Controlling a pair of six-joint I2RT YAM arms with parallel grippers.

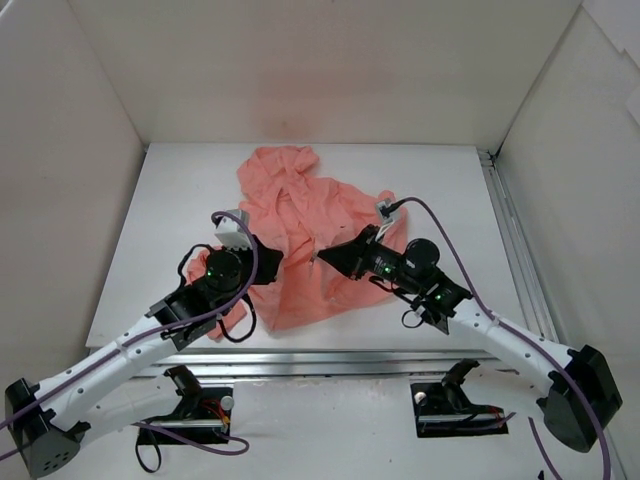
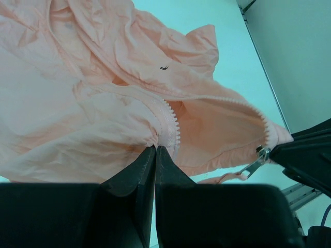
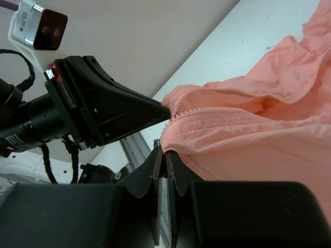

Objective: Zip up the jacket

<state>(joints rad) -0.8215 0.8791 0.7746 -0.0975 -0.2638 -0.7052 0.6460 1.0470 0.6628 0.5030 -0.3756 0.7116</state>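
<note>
While the salmon-pink, wrinkly fabric hooded jacket (image 1: 290, 215) lies on the white table (image 1: 450, 200), we see left fingers (image 2: 146, 161) and right fingers (image 3: 153, 166) clamped shut on its zip edge.

Both arms reach in from the near edge, elbows bent, wrists angled toward the middle. The left claw (image 1: 270, 262) and right claw (image 1: 325, 258) face each other, tips near, each pinched shut on the jacket (image 1: 290, 200).
</note>
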